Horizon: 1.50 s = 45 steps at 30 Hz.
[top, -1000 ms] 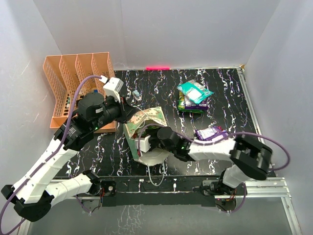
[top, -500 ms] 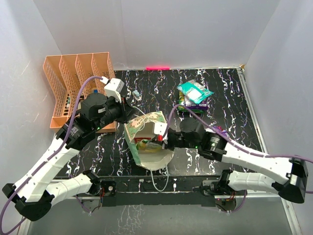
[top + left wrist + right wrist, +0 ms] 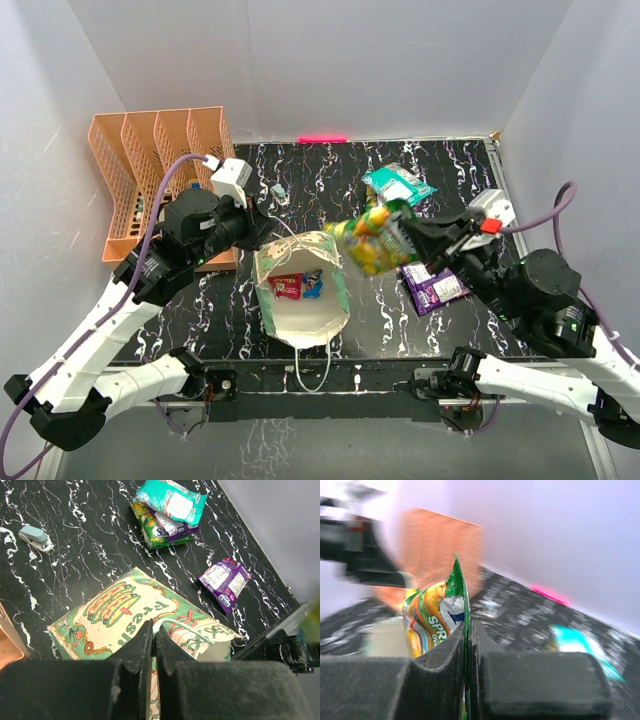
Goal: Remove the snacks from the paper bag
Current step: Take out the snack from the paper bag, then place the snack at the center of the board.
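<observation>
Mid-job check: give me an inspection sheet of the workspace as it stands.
Surface: black marbled table.
Job's things: bag open, red packet and blue packet inside; green packet held aloft; teal-topped pile and purple packet on table.
Clutter: orange rack, small stapler.
Grippers: left jaws shut on bag's string handle; right jaws shut on green packet.
Cables: purple cable along each arm.
Surroundings: white walls, pink strip at table's back edge.

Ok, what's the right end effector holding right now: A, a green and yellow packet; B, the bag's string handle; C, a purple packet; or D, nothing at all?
A: the right end effector is shut on a green and yellow packet, held to the right of the paper bag.
</observation>
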### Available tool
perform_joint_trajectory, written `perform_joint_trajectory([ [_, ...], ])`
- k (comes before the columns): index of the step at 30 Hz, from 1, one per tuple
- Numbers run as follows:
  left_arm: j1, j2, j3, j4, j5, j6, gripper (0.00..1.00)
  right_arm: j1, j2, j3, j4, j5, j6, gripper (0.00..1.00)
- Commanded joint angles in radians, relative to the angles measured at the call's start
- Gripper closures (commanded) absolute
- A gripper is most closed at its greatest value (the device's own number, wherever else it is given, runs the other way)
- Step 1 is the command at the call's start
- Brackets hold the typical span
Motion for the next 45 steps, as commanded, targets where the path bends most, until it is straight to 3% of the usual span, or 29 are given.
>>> perform_joint_trajectory([
  [1,-0.002,-0.013,0.044,-0.007,-0.006,0.001,1.0,-0.003,0.041,-0.088,-0.064,0.644,-0.224,0.93],
  [3,-0.002,-0.015,0.045,-0.009,-0.005,0.0,1.0,-0.004,0.064,-0.169,-0.059,0.798,-0.345,0.93],
  [6,-0.002,-0.019,0.049,-0.015,-0.004,0.0,1.0,-0.013,0.069,-0.273,-0.043,0.897,-0.501,0.93],
  [14,-0.002,-0.022,0.05,-0.004,0.026,0.0,1.0,-0.179,-0.006,-0.482,-0.038,0.837,-0.623,0.93],
  [21,-0.002,-0.041,0.054,-0.013,0.029,0.015,1.0,-0.554,0.093,-0.506,0.057,0.58,-0.753,0.93],
  [24,-0.002,-0.053,0.057,-0.021,0.029,0.022,1.0,-0.566,0.174,-0.481,0.069,0.559,-0.751,0.93],
  [26,-0.002,-0.062,0.058,-0.027,0.028,0.027,1.0,-0.565,0.251,-0.441,0.011,0.467,-0.67,0.93],
  [32,-0.002,-0.075,0.052,-0.023,0.017,0.031,1.0,-0.548,0.434,-0.313,-0.181,-0.056,-0.368,0.93],
  [33,-0.002,-0.075,0.052,-0.023,0.018,0.03,1.0,-0.548,0.461,-0.315,-0.183,-0.101,-0.342,0.88],
  [37,-0.002,-0.065,0.059,-0.022,0.029,0.029,1.0,-0.513,0.544,-0.315,-0.207,-0.134,-0.322,0.47],
  [40,-0.002,-0.056,0.065,-0.025,0.028,0.031,1.0,-0.501,0.483,-0.238,-0.249,-0.204,-0.302,0.38],
  [45,-0.002,-0.041,0.059,-0.005,0.048,0.025,1.0,-0.5,0.238,-0.207,-0.149,-0.574,-0.367,0.22],
])
